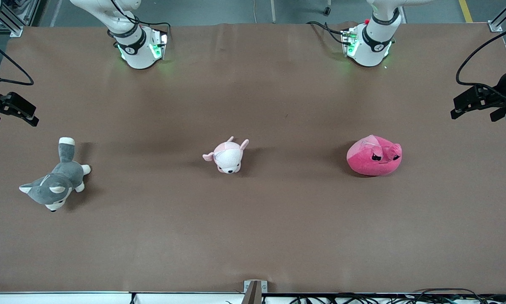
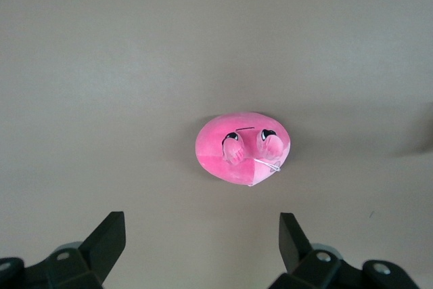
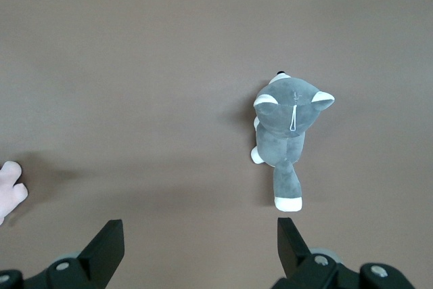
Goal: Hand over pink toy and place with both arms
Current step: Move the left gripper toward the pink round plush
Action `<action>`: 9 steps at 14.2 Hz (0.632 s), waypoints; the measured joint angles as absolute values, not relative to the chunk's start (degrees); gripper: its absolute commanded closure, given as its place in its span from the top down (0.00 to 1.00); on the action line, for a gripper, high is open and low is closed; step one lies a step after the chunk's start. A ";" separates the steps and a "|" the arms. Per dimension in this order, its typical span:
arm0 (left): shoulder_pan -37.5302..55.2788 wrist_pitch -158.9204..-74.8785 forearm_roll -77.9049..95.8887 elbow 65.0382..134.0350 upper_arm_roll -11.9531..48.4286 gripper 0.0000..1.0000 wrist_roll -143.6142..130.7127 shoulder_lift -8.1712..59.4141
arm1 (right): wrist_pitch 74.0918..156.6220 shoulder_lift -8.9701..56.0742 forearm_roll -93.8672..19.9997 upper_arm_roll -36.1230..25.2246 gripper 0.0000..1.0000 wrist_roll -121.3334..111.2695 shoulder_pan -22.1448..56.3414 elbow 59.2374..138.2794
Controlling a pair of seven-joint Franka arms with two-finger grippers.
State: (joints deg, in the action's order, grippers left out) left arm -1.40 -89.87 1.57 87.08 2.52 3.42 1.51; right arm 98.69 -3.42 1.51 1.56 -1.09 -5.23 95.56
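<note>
Left tool [image 2: 199, 252], right tool [image 3: 199, 252] — spread wide, high over table [image 1: 253, 236].

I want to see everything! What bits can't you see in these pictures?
- Front view: the left pincer and right pincer are cut off by the side edges; most of both arms is out of frame.
- Right wrist view: the pale plush is cut off by the edge; only a bit shows.
- Left wrist view: the pink toy hides its own underside.

Brown matte desk [image 1: 253, 236] stretching across the whole view, soft shadows lying on it under even overhead light, grey floor [image 1: 219, 10] showing past its top edge with a yellow line [image 1: 465, 10] crossing it, black cables [image 1: 404, 298] trailing along the white near edge
</note>
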 measured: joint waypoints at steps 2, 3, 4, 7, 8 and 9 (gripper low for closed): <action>-1.37 -89.67 1.57 87.09 2.55 1.00 3.42 1.51 | 98.71 -3.42 1.51 1.56 1.00 -1.09 -5.23 95.56; -1.33 -89.61 1.57 87.09 2.58 1.00 3.42 1.52 | 98.72 -3.42 1.51 1.56 1.00 -1.09 -5.23 95.56; -1.31 -89.59 1.57 87.10 2.62 1.00 3.42 1.53 | 98.74 -3.42 1.51 1.56 1.00 -1.09 -5.23 95.56; -1.43 -89.58 1.57 87.11 2.57 1.00 3.42 1.56 | 98.80 -3.44 1.51 1.56 1.00 -1.09 -5.23 95.54; -1.45 -89.56 1.57 87.15 2.54 1.00 3.42 1.69 | 98.80 -3.45 1.51 1.56 1.00 -1.09 -5.23 95.54; -1.44 -89.49 1.57 87.24 2.54 1.00 3.42 2.01 | 98.80 -3.45 1.51 1.56 1.00 -1.09 -5.23 95.54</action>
